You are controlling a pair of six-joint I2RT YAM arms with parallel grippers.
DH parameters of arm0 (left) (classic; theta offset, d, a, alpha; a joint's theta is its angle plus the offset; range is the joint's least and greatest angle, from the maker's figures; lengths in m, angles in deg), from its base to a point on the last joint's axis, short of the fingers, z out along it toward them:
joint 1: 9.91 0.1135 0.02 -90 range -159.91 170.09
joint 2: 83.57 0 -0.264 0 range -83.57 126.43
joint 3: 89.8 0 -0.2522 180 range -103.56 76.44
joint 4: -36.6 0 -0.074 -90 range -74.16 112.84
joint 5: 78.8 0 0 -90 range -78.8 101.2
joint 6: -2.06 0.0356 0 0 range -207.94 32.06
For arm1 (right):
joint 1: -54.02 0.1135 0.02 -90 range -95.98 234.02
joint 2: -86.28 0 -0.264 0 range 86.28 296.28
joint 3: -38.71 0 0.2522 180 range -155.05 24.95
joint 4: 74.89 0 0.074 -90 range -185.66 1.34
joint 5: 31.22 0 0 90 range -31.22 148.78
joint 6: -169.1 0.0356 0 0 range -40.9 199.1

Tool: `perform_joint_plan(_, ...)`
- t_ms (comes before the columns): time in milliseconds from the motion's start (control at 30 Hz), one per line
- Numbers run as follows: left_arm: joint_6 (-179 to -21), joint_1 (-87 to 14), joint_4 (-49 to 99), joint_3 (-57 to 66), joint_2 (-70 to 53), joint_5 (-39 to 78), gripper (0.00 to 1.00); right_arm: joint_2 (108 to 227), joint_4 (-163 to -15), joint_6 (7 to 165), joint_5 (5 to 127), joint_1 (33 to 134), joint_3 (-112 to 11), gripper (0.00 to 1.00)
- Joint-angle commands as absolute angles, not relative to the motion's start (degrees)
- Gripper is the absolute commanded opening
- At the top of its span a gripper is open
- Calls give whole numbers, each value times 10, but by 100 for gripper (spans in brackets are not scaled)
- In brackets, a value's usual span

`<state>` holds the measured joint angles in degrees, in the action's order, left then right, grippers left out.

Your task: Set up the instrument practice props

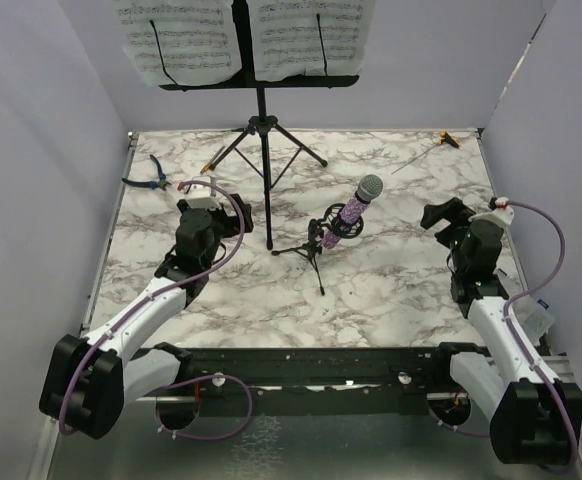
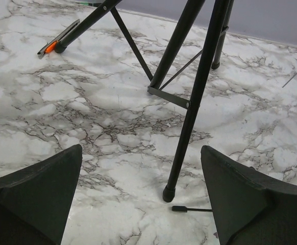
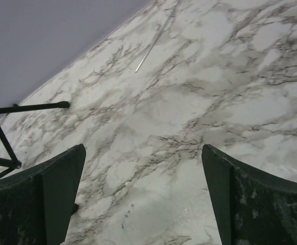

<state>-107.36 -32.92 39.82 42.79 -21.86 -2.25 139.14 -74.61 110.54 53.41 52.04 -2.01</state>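
Left claw (image 2: 141, 150) spread wide, empty. Music stand (image 2: 189, 112) leg just ahead of it. Right claw (image 3: 143, 148) spread, empty, over bare table (image 3: 215, 76). Microphone (image 1: 356, 208) sits in mic stand (image 1: 316, 252), between the two claws. Risk: left claw bumping that leg likely tips the stand and spills the sheet music (image 1: 186, 40).

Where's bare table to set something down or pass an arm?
Free: marble between the mic stand and the right gripper; the strip along the near edge; back right, short of the thin rod. Crowded: music stand legs, mic stand and left gripper centre-left; pliers back left.
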Motion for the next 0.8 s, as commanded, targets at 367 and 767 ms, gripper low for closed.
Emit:
perform_joint_plan(367, -991, -330, 622, 540, -211, -96, 99, 1326, -596, 908, 648, 518, 101, 100)
perform_joint_plan(767, -890, -329, 695, 585, -187, -151, 99, 1441, -323, 837, 627, 517, 196, 100)
